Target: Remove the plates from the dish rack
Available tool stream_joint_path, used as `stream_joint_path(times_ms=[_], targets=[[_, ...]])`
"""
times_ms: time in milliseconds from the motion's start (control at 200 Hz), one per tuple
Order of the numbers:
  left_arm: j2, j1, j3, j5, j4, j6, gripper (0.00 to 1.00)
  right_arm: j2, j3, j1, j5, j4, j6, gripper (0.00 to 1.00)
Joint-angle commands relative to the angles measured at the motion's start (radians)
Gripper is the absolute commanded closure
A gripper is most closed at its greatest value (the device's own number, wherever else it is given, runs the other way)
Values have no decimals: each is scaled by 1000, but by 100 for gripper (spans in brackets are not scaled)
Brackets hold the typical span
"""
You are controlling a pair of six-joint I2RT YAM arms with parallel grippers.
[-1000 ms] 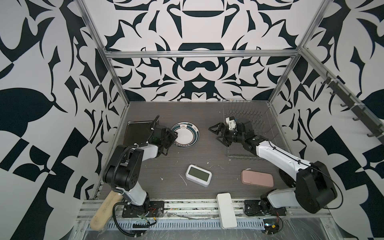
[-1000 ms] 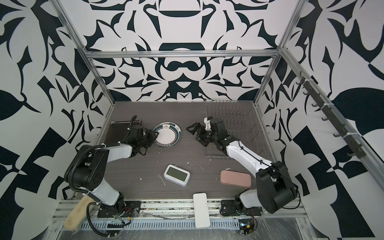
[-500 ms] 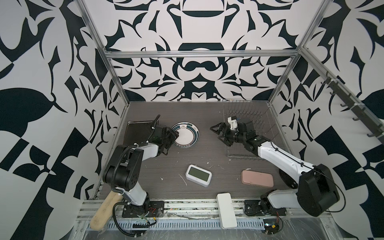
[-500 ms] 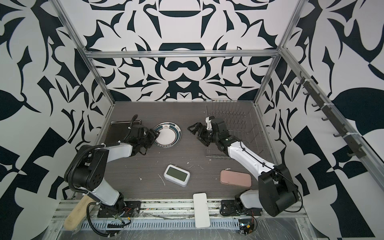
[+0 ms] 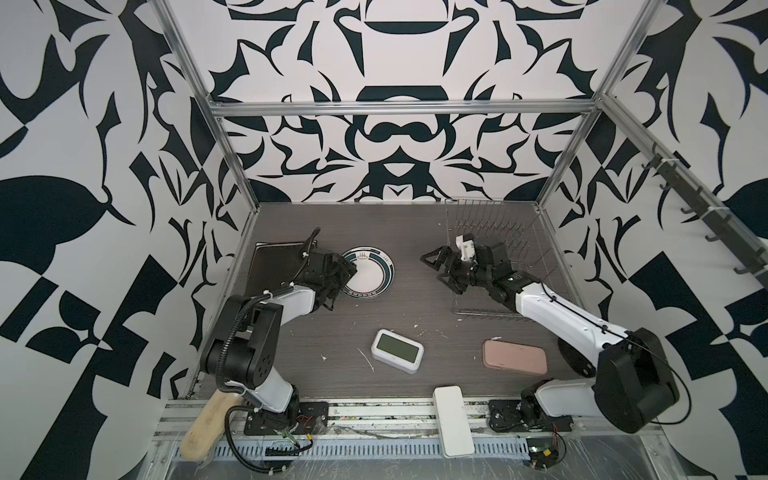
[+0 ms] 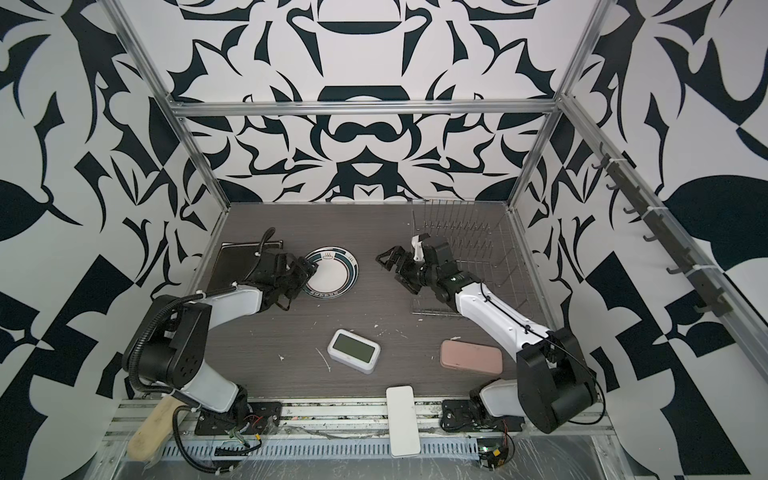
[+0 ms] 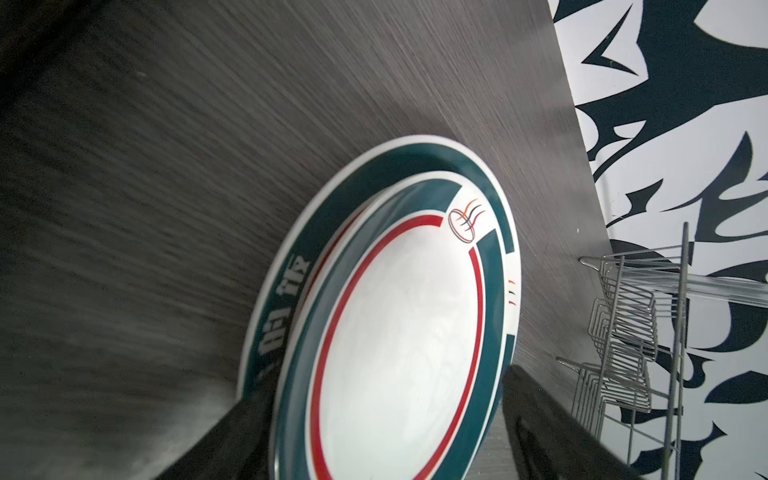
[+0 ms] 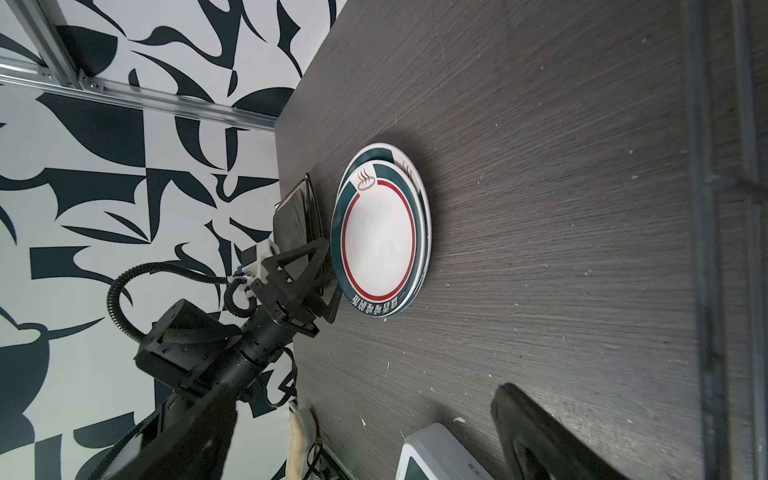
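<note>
Left fingers (image 7: 540,424) spread wider than second ago, loose astride rim of plates (image 5: 370,276). Right fingers (image 8: 536,432) gaping, empty, beside wire dish rack (image 5: 498,232). Two round, glossy white, teal-banded, stacked flat on woodgrain counter (image 5: 415,307), well left of rack.

A dark wood-grain desk (image 5: 316,332) is enclosed by black-and-white patterned walls (image 5: 104,208). A white digital clock (image 5: 397,350) with a greenish screen is found lying flat near the front centre. A pink oblong case (image 5: 514,356) is noted to its right, lying flat and apart from it. A white rectangular slab (image 5: 453,419) is laid across the front rail (image 5: 374,409). A tan wooden handle (image 5: 208,424) is seen at the front left, off the desk. White crumbs (image 5: 368,359) are scattered around the clock.
</note>
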Motion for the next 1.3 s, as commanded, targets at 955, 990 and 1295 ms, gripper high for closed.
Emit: stream_joint_path(times_ms=[955,990,1295], targets=[[-200,3,104,-137,-288,197,0,-124,1,-18,145,-11,-134,0],[-226,3,99,-159,-293,219,1,-146,-15,-17,189,-10,-145,0],[-476,4,16,-462,-272,493,1,-441,-213,-17,573,41,-452,0]])
